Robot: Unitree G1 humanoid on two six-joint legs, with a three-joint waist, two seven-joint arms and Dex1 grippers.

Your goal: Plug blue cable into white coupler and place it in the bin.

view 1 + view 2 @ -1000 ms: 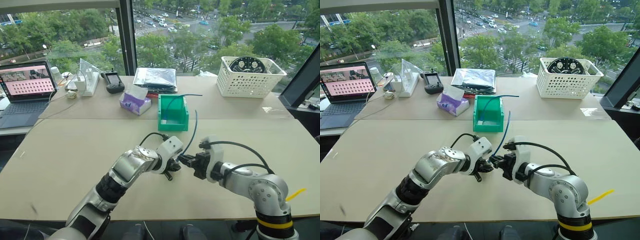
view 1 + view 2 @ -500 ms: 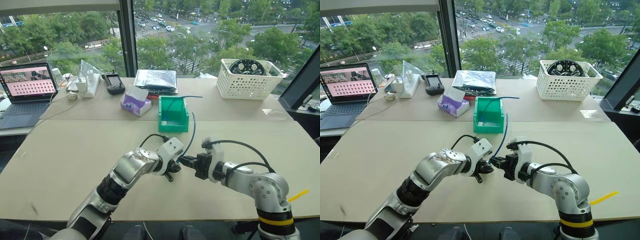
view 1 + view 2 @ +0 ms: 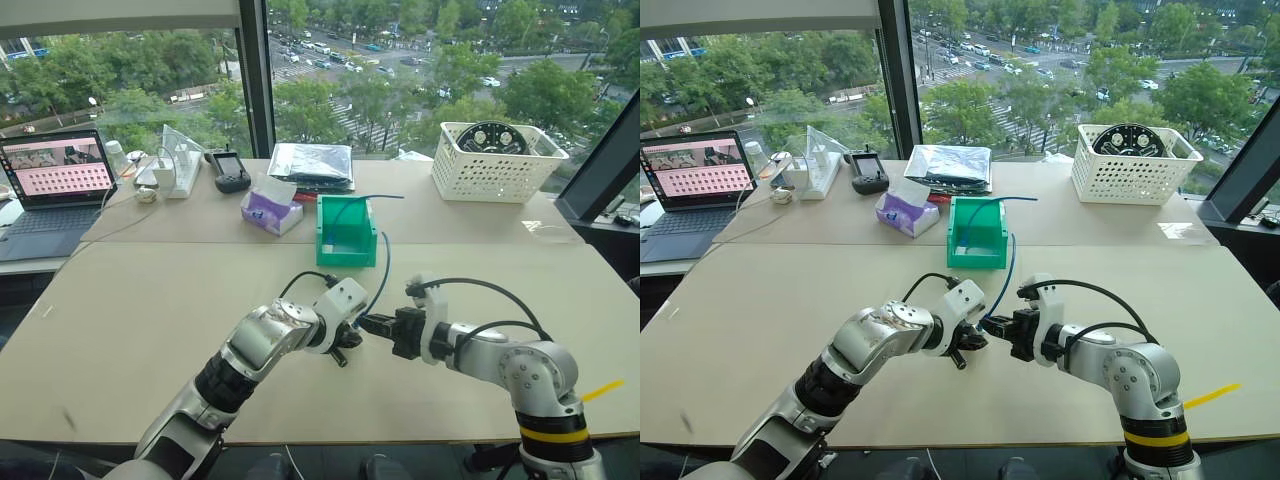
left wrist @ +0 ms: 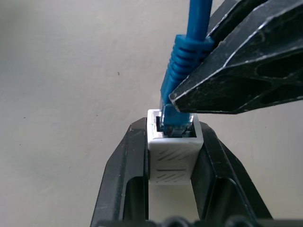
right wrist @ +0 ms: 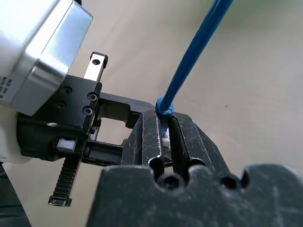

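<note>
My left gripper is shut on the white coupler, a small ribbed block clamped between its two black fingers. The blue cable has its plug sitting in the coupler's open end. My right gripper faces the left one tip to tip and is shut on the cable's ribbed boot. From there the cable rises in a curve toward the green bin, which stands on the table just beyond both grippers.
A second thin blue cable arcs out of the bin over its back rim. A tissue box stands left of the bin and a white perforated basket at the back right. A laptop sits far left.
The right forearm has not moved and its fingers stay at the coupler. Both grips are unchanged, and the head view has shifted a little.
</note>
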